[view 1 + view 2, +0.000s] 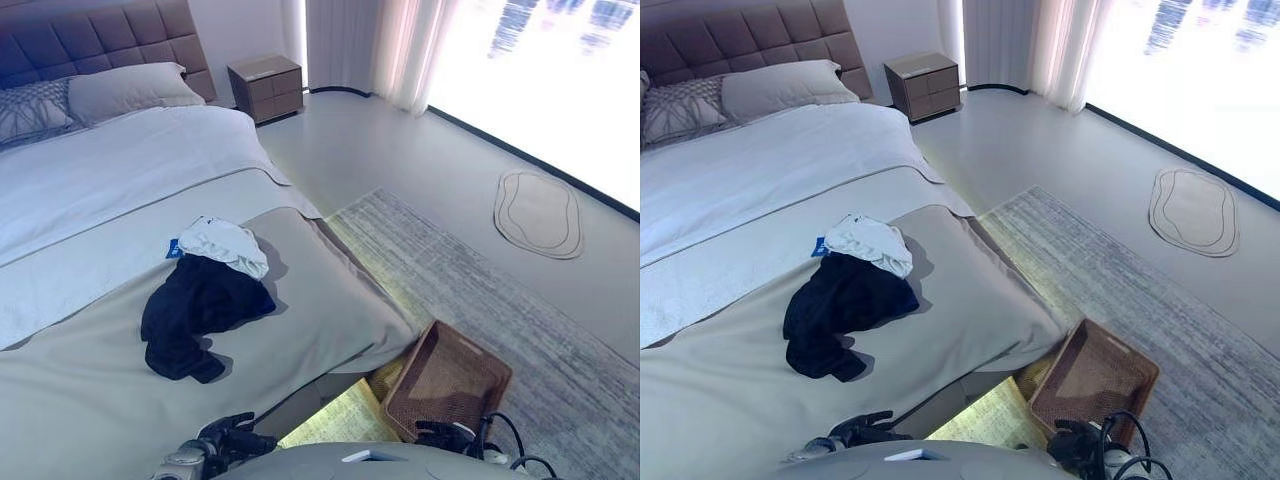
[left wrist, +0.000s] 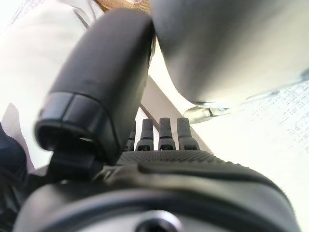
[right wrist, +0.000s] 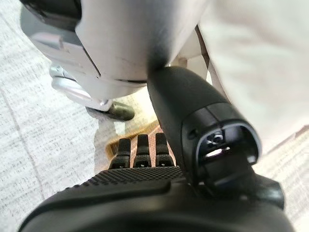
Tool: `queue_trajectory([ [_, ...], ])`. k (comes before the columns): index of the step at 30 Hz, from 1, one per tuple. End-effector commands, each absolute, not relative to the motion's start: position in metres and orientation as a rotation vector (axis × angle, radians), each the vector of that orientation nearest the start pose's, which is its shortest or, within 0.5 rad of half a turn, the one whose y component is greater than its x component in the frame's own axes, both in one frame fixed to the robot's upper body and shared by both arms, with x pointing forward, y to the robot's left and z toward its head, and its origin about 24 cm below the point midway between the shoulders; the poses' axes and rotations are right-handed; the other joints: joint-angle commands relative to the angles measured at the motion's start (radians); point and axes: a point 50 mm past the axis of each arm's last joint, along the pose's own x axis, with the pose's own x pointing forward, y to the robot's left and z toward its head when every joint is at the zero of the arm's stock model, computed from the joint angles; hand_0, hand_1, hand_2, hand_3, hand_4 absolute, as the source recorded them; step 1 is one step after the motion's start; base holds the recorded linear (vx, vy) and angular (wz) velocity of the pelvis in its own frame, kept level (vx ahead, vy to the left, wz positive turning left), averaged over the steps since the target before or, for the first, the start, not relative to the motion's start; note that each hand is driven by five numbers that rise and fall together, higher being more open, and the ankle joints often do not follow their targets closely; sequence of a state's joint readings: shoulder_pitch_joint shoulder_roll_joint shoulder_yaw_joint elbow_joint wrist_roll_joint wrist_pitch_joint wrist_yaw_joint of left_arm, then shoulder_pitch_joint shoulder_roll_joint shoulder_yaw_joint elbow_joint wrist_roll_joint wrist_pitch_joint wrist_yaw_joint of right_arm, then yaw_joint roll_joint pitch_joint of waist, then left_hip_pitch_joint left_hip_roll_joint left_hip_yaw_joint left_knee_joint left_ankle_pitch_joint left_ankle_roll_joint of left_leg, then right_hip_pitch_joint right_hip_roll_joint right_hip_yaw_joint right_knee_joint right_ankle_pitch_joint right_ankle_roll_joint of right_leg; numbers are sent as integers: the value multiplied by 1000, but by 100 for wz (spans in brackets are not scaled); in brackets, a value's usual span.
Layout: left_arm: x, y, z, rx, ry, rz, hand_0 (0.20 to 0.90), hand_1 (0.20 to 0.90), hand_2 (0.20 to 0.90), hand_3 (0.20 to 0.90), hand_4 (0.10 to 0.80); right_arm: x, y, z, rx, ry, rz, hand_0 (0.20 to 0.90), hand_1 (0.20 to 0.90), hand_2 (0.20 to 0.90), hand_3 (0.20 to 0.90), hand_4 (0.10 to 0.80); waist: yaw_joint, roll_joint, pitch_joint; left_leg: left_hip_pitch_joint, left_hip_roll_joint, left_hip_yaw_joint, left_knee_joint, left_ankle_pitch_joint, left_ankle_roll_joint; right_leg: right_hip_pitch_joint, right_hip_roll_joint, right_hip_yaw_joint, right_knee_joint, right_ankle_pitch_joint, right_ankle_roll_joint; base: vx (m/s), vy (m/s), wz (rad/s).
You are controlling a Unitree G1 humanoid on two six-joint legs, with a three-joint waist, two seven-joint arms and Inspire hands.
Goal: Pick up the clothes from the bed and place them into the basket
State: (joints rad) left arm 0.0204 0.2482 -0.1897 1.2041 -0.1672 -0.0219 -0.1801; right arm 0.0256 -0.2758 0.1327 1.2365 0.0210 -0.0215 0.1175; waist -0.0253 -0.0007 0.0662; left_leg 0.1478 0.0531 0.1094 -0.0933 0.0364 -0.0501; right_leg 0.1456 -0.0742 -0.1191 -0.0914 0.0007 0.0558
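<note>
A dark navy garment (image 1: 198,312) lies crumpled on the beige bed cover (image 1: 100,400) near the foot of the bed. A white garment (image 1: 226,245) lies just beyond it, touching it, with a bit of blue cloth (image 1: 173,248) at its edge. A brown woven basket (image 1: 446,380) sits tilted on the floor against the bed's foot corner. My left hand (image 1: 235,438) hangs low in front of the bed, fingers (image 2: 166,133) straight, holding nothing. My right hand (image 1: 445,435) hangs low near the basket, fingers (image 3: 140,150) straight and empty.
Pillows (image 1: 120,92) and a padded headboard (image 1: 90,35) are at the far end. A nightstand (image 1: 266,88) stands beside the bed. A grey rug (image 1: 520,300) covers the floor to the right, with an oval mat (image 1: 538,213) by the window and curtains (image 1: 370,50).
</note>
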Motion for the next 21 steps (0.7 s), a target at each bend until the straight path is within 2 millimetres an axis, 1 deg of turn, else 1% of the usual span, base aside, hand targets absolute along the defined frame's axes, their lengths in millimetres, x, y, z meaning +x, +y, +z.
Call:
queue_trajectory([
  [1,101,219,-161,116,1199,-95,900,900,900,900,800,100,-232,-159,-229,1163,5,900,900,900,900,800,8,6,31,15,-79,-14,30,-123,95,-34,24,-24,105,-57,-3,0,0,0],
  [3,101,219,-161,115,1199,-92,900,900,900,900,800,99,-231,-159,-220,1178,7,900,900,900,900,800,5,7,32,15,-79,-14,28,-123,94,-34,23,-22,103,-56,-2,0,0,0],
  [5,101,220,-161,112,1194,-86,900,900,900,900,800,93,-230,-161,-177,1228,13,900,900,900,900,800,5,8,33,13,-78,-12,28,-122,91,-35,22,-23,98,-54,-1,0,0,0],
  [8,101,220,-161,115,1194,-82,900,900,900,900,800,84,-231,-164,-75,1287,-29,900,900,900,900,800,9,7,33,13,-78,-13,26,-121,90,-32,22,-28,94,-54,-2,0,0,0],
  [10,98,220,-162,122,1201,-83,900,900,900,900,800,76,-230,-166,73,1319,-124,900,900,900,900,800,14,6,31,17,-77,-14,24,-119,88,-26,23,-34,93,-54,-2,21,0,1],
  [12,95,221,-162,127,1207,-82,900,900,900,900,800,72,-230,-167,158,1325,-183,900,900,900,900,800,16,5,29,20,-76,-15,23,-119,86,-24,23,-36,93,-55,-2,48,5,3],
  [15,92,221,-163,131,1211,-76,900,900,900,900,800,69,-236,-166,174,1303,-265,900,900,900,900,800,22,4,28,19,-75,-15,23,-117,84,-22,22,-43,96,-57,0,48,14,2],
  [16,92,221,-163,133,1208,-74,900,900,900,900,800,72,-240,-165,127,1284,-273,900,900,900,900,800,25,2,30,16,-75,-18,25,-117,84,-23,21,-46,98,-58,1,0,0,0],
  [18,98,221,-161,145,1190,-75,900,900,900,900,800,90,-247,-159,2,1214,-248,900,900,900,900,800,40,-3,43,-1,-73,-28,39,-117,85,-35,16,-54,113,-61,0,-19,2,2],
  [19,101,222,-160,156,1179,-78,900,900,900,900,800,103,-251,-155,-95,1170,-219,900,900,900,900,800,49,-8,50,-13,-73,-37,47,-117,86,-43,14,-58,120,-62,-2,-42,4,9],
  [20,105,223,-159,169,1168,-82,900,900,900,900,800,121,-255,-148,-217,1102,-192,900,900,900,900,800,62,-13,58,-24,-74,-47,53,-117,89,-50,12,-64,128,-63,-3,-29,-1,14],
  [21,107,224,-158,179,1162,-86,900,900,900,900,800,131,-258,-143,-257,1070,-191,900,900,900,900,800,72,-17,63,-29,-75,-54,56,-116,90,-52,11,-68,129,-62,-4,-14,-10,21],
])
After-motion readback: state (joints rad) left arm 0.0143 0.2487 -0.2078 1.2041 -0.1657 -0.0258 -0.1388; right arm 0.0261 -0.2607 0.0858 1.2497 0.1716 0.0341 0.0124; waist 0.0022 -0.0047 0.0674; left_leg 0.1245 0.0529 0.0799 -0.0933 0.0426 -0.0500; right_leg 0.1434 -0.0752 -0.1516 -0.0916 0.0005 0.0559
